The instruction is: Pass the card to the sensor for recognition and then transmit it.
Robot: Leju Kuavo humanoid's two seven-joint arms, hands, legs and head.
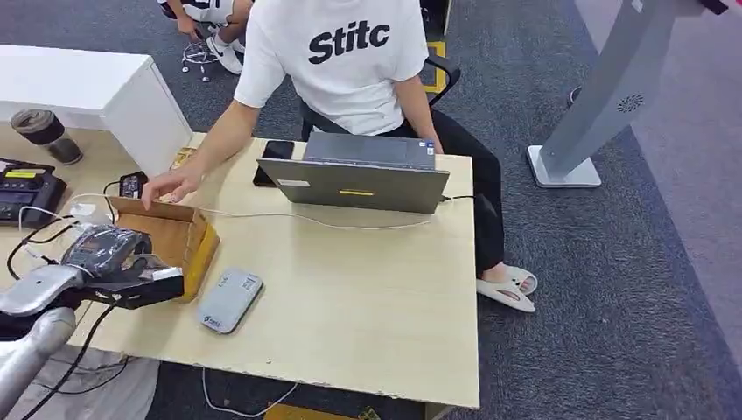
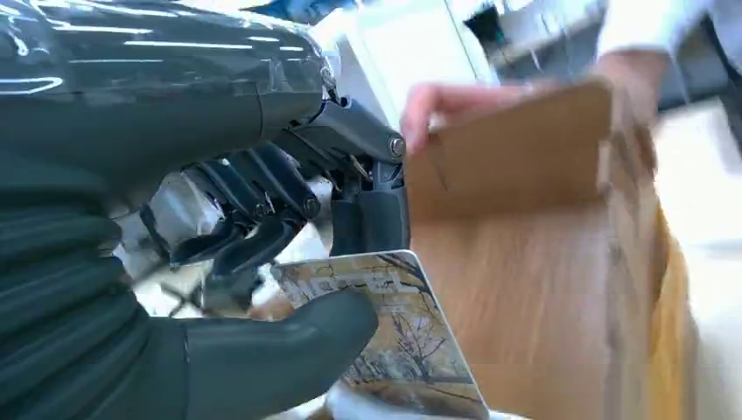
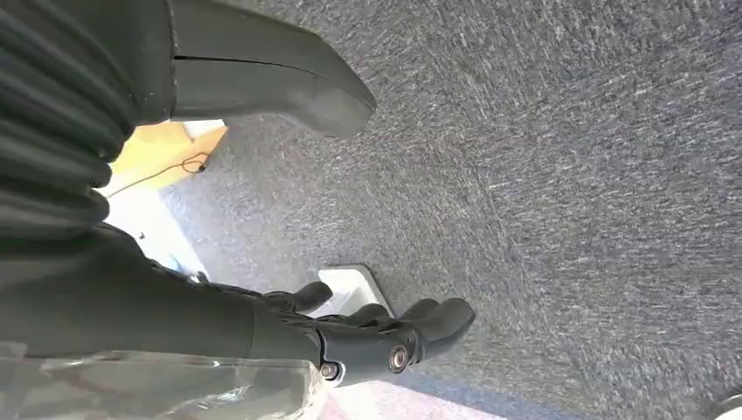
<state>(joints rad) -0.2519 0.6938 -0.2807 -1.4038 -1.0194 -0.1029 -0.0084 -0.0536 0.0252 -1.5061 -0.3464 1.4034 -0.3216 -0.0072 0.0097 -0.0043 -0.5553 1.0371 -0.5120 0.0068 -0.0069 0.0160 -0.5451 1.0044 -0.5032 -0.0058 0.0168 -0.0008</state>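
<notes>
In the head view, the left hand [image 1: 131, 276] is seen nearest the camera, low at the left, over the near-left part of the table [image 1: 367, 297] and beside the open cardboard box [image 1: 171, 236]. A pale edge is visible on its black wrist-camera mount; the card is hidden. Just to the right of the hand, flat on the table, lies the grey sensor [image 1: 229, 300], its long axis slanted from near-left to far-right. The sensor is near the left hand and well apart from the right arm, so the left hand is judged the one to make the pass, with a short move rightward and down. Beyond, a laptop [image 1: 359, 179] stands with its back to the robot, and a person's hand [image 1: 171, 185] rests on the far rim of the box.

In the left wrist view, the card [image 2: 398, 337] is shown pinched between the thick thumb [image 2: 289, 346] and the darker fingers [image 2: 254, 219]. The printed face is exposed and its long axis runs outward from the grasp. The brown box wall is just beside it, and whether they touch cannot be told.

In the right wrist view, the right hand [image 3: 350, 337] hangs over grey carpet [image 3: 569, 175], fingers loosely spread and nothing held.
</notes>
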